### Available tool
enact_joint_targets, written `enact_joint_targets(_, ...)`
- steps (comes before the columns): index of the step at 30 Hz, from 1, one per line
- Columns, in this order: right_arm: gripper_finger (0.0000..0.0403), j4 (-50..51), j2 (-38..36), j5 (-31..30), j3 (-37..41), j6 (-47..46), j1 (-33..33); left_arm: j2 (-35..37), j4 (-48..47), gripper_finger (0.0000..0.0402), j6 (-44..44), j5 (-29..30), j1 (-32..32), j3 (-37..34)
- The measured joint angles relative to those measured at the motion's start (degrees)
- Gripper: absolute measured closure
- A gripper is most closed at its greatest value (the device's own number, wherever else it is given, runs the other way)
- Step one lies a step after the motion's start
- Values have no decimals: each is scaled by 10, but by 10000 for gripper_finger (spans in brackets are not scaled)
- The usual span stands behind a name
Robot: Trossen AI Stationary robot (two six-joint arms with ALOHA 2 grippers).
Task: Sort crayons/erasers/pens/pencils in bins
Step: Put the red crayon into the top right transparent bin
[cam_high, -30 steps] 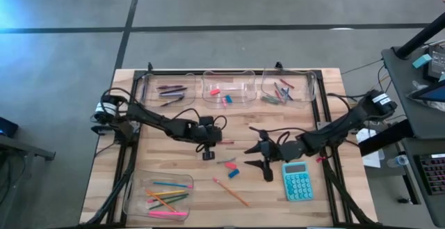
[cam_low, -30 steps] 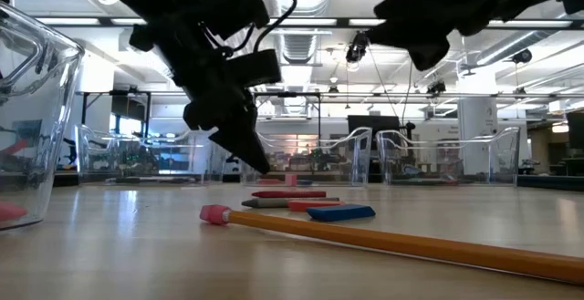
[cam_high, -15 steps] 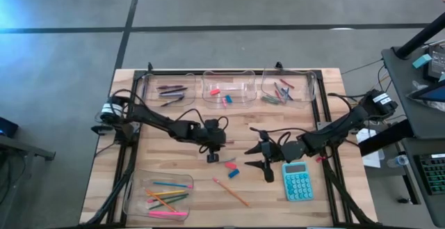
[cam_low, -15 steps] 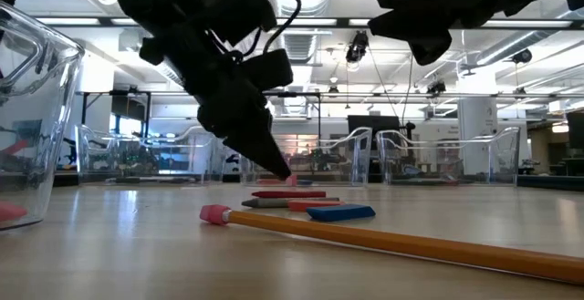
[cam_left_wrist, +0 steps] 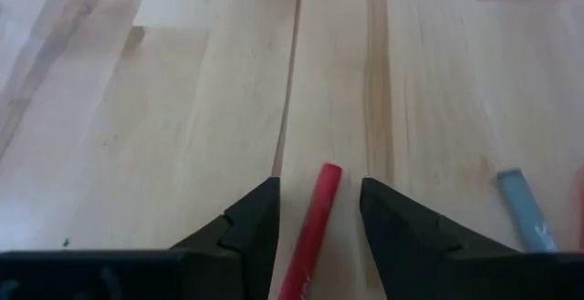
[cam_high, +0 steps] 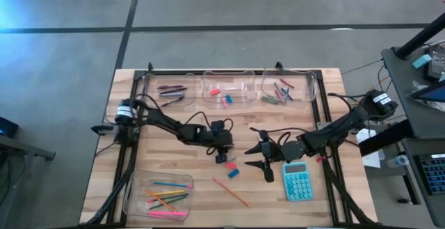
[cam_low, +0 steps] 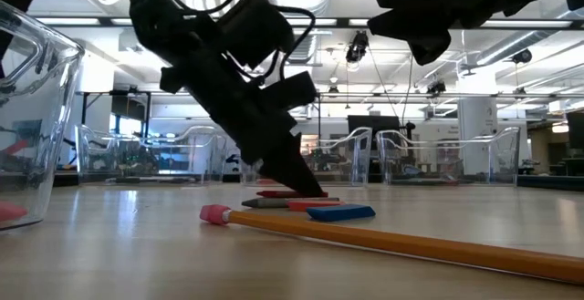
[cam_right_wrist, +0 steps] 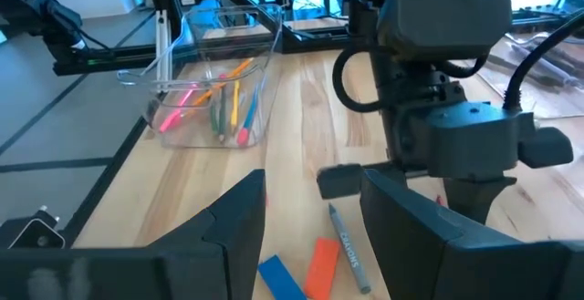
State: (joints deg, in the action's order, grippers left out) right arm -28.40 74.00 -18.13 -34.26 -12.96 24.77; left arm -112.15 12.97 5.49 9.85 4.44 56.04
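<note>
A red crayon lies flat on the wooden table, pointing away between the two fingers of my open left gripper. The fingers stand on either side of it with a small gap each side. In the high view this gripper is near the table's middle, slanting down. A grey crayon, an orange-red eraser and a blue eraser lie close by. My right gripper hangs open above the table just right of them, holding nothing.
An orange pencil lies on the table near the front. A teal calculator sits at the right. Three clear bins stand along the far edge; another bin, holding pencils, stands at the near left.
My left gripper has moved down and toward the table's right edge, coming over the red crayon among the loose items. Its fingers now reach almost to the tabletop. The crayons, erasers and pencil have stayed where they were.
</note>
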Motion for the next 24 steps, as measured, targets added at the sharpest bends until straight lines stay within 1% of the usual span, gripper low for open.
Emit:
enact_joint_targets(5, 234, 4, 0, 0, 0, -1, 0, -15, 7, 261, 2, 3, -1, 0)
enact_joint_targets(8, 234, 4, 0, 0, 0, -1, 0, -15, 7, 270, 2, 3, -1, -4)
enact_joint_targets(12, 234, 4, 0, 0, 0, -1, 0, -16, 8, 303, 2, -1, -1, -8)
enact_joint_targets(20, 234, 4, 0, 0, 0, -1, 0, -17, 6, 387, -1, -8, -1, -10)
enact_joint_targets(24, 234, 4, 0, 0, 0, -1, 0, -17, 3, 394, 0, -8, -2, -7)
